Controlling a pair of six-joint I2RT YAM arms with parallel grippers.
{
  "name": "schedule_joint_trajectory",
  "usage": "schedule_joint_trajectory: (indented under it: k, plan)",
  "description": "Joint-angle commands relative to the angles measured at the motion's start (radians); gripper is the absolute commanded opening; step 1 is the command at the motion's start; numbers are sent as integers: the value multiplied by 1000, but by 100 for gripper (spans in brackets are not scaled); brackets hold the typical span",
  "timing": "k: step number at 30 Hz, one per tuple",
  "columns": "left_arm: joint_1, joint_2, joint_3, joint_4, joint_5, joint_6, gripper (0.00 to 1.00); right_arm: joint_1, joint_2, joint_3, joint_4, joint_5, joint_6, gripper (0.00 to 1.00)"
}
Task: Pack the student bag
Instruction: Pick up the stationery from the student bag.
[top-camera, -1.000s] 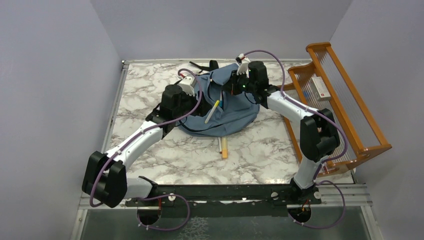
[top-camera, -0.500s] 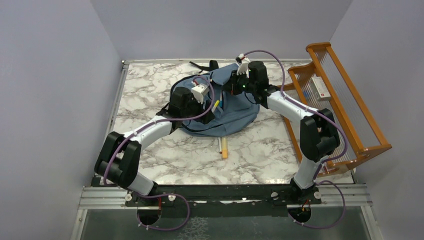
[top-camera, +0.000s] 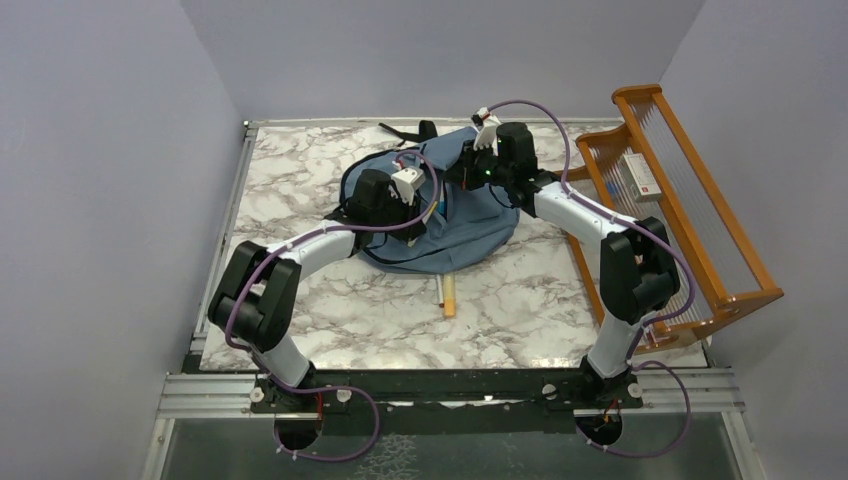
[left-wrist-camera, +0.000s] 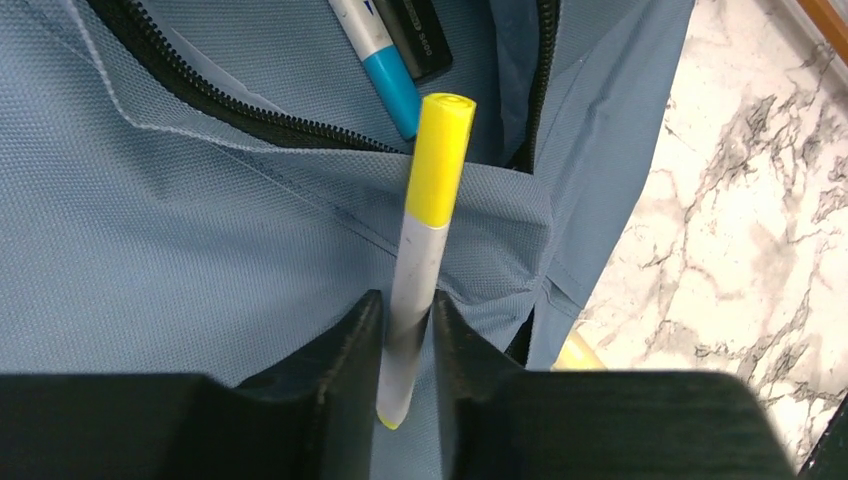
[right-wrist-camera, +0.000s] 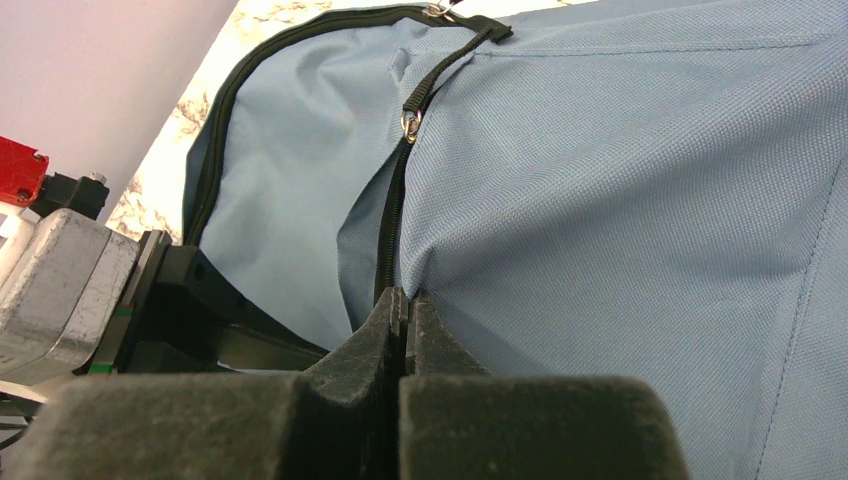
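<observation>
Soft, rounded, dusty-blue student bag (top-camera: 478, 228) with black straps and zipper lines lies slumped flat, just to the left of the orange wooden rack (top-camera: 637, 95), one zippered compartment gaping open along its upper face.

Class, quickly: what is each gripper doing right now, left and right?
Left gripper: closed on a grey highlighter pen with a yellow cap.
Right gripper: closed, pinching the soft dusty-blue fabric backpack beside its zipper.
</observation>
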Motion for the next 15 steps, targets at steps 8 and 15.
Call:
schedule_joint_trajectory:
  k: [8, 15]
  plan:
    - [-2, -74, 26, -14, 20, -34, 7, 11, -17, -1, 26, -43, 16, 1]
    - [-3, -95, 100, -90, -23, -166, 0, 11, -20, -4, 26, -39, 14, 0]
